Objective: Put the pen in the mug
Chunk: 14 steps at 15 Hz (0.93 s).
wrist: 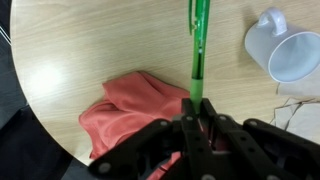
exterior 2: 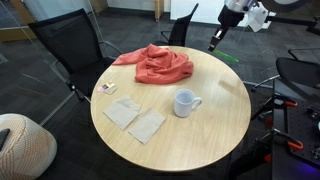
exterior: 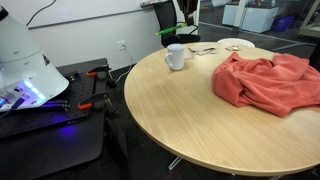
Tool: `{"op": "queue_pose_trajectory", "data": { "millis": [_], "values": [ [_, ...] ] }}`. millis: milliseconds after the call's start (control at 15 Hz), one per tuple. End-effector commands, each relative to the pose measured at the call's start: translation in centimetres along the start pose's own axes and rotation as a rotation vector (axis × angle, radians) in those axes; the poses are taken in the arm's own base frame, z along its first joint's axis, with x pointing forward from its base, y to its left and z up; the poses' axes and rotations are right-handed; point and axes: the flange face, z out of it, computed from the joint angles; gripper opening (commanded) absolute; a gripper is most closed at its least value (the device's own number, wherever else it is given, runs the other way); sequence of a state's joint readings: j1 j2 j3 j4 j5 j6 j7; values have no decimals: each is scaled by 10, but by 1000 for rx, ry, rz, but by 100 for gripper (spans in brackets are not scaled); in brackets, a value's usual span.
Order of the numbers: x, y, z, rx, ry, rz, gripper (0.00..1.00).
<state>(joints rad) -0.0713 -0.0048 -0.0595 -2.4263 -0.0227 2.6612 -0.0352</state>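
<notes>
One red cloth (wrist: 128, 112) lies near the mug (wrist: 287, 52) while the end effector (wrist: 197, 112) clamps the pen (wrist: 199, 40).

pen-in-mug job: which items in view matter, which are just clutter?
Job:
pen
mug
hand, gripping the pen

Clutter:
red cloth
napkins
chairs

In an exterior view the camera sits low at the table (exterior: 190, 130) edge; in an exterior view it stands higher, farther from the table (exterior 2: 200, 140). The wrist view looks steeply down. All share the mug (exterior: 176, 57) and cloth (exterior: 265, 80).
</notes>
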Motion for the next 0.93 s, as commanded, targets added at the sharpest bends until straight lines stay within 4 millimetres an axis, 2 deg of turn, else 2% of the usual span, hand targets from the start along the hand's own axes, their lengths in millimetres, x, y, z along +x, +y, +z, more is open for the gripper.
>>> {"op": "queue_pose_trajectory", "data": {
  "millis": [0,333,867],
  "values": [
    [1,-20,9,36,-9,-60,3],
    [-1,-39,30,145,-19,-169,3],
    [-6,-33,52,331,49,-365,3]
  ]
}}
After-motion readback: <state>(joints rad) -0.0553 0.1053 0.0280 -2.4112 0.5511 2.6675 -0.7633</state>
